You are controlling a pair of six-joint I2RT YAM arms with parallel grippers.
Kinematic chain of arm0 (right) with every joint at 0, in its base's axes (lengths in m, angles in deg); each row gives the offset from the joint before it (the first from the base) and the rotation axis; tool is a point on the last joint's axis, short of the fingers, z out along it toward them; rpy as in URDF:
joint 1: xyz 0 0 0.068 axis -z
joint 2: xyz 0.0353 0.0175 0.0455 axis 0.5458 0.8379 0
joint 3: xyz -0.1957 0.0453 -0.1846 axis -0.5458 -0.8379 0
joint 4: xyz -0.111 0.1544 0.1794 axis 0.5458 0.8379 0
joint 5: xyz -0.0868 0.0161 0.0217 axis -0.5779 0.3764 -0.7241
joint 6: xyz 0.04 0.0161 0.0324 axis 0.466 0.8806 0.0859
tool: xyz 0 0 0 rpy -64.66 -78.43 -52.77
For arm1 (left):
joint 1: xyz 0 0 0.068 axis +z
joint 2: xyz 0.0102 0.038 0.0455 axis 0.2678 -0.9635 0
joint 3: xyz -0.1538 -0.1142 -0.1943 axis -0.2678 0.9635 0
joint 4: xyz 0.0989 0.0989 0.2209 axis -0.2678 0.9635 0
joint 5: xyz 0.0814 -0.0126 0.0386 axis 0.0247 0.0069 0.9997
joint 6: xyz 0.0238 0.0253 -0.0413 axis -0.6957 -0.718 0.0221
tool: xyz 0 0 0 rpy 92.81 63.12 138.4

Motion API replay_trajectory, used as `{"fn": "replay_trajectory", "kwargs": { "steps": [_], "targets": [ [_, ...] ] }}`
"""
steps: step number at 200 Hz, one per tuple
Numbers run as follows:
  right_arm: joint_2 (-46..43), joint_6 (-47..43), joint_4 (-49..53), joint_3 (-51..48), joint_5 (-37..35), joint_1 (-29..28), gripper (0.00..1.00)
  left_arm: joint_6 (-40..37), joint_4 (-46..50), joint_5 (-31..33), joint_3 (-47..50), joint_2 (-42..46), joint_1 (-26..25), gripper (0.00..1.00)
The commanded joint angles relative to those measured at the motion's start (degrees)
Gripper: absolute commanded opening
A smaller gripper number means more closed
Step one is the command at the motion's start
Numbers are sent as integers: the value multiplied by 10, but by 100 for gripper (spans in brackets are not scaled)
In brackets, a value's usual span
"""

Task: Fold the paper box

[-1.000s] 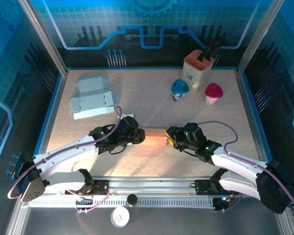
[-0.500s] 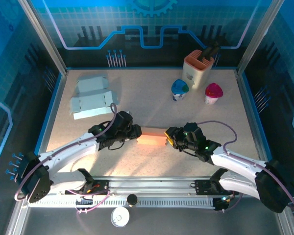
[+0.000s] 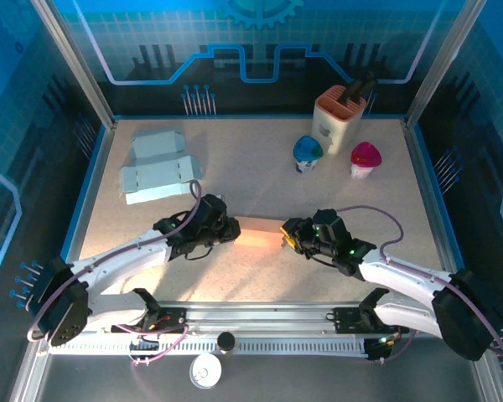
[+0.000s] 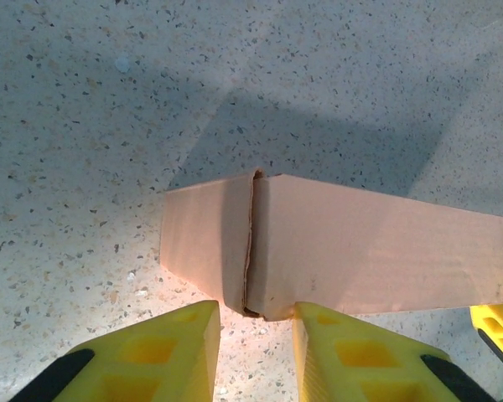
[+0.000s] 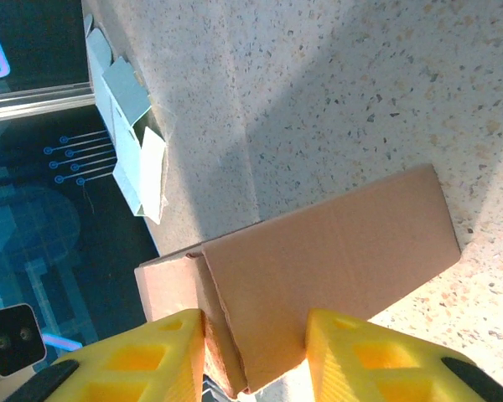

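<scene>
The paper box (image 3: 258,235) is a tan cardboard piece held up above the speckled table by my right gripper. My left gripper (image 3: 232,231) is at its left end. In the left wrist view the box (image 4: 360,251) shows a seam, and its near corner sits just at the tips of the left gripper (image 4: 256,314), whose yellow fingers (image 4: 180,343) stand apart with table visible between them. My right gripper (image 3: 287,238) is at the box's right end. In the right wrist view the box's (image 5: 335,260) end lies between the right gripper's (image 5: 256,322) fingers, both touching it.
Flat pale-blue box blanks (image 3: 158,167) lie at the back left, also seen as blanks (image 5: 130,134) in the right wrist view. An orange-and-white holder (image 3: 339,115), a blue cup (image 3: 307,153) and a pink cup (image 3: 365,159) stand at the back right. Metal frame posts border the table.
My left gripper has drawn back slightly to the left, uncovering more of the box's left end. The box has stayed in place. The right arm has barely moved.
</scene>
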Motion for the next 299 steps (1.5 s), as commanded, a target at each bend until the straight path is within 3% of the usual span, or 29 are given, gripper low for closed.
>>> {"fn": "replay_trajectory", "kwargs": {
  "steps": [1, 47, 87, 98, 128, 184, 216, 240, 253, 279, 290, 299],
  "targets": [
    [21, -10, 37, -19, 0, 13, 34, 0, 7, 2, 13, -16, 5, 29],
    [8, -14, 42, -23, -2, 18, 33, 3, 3, 6, 19, 7, 5, 26],
    [-3, -29, 67, -7, -7, 19, 33, 12, 24, 12, 3, 76, 10, 47],
    [-2, -30, 66, -6, -7, 19, 33, 11, 23, -3, 0, 80, 25, 48],
    [9, -30, 53, -6, -1, 19, 33, -3, -3, -57, -2, 46, 65, 47],
    [14, -35, 52, 6, 5, 20, 35, -6, -66, -102, 5, -33, 71, 35],
    [-27, -44, 108, 24, -14, 17, 47, 9, -88, -110, 26, -32, 70, 27],
    [-107, -20, 192, 35, -82, -8, 63, 26, -109, -110, 43, -22, 59, 25],
    [-143, 21, 223, 35, -122, -36, 70, 32, -114, -102, 48, -18, 46, 25],
    [-164, 120, 213, 29, -178, -98, 73, 52, -136, -80, 63, -13, 16, 24],
    [-153, 164, 250, 48, -187, -110, 83, 60, -144, -70, 67, -13, 5, 23],
    [-137, 192, 265, 62, -177, -111, 85, 64, -147, -62, 67, -14, -5, 23]
  ]
}}
